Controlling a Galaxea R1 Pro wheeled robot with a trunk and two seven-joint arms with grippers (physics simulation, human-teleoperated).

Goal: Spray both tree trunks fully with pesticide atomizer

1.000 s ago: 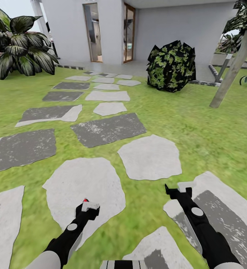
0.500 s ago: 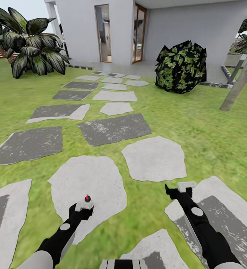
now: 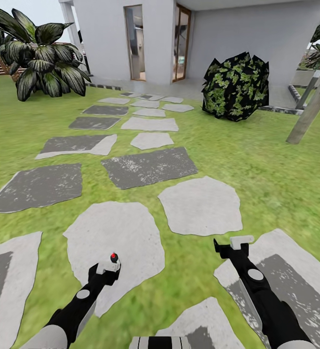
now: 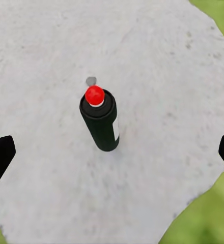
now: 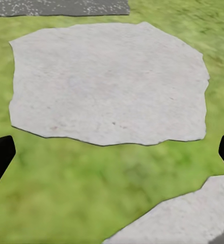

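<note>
Atomizer, upright on a pale paving stone, directly below the wide-open left gripper. Probably light, rigid, smooth: grasp the black body, not the red cap. Right gripper open, empty.

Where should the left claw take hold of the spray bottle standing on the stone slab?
Around the dark round body of the spray bottle, below its red cap. It stands upright on the pale stone slab, so coming down from above, where the open left claw is, with a finger on each side, probably suits best.
</note>
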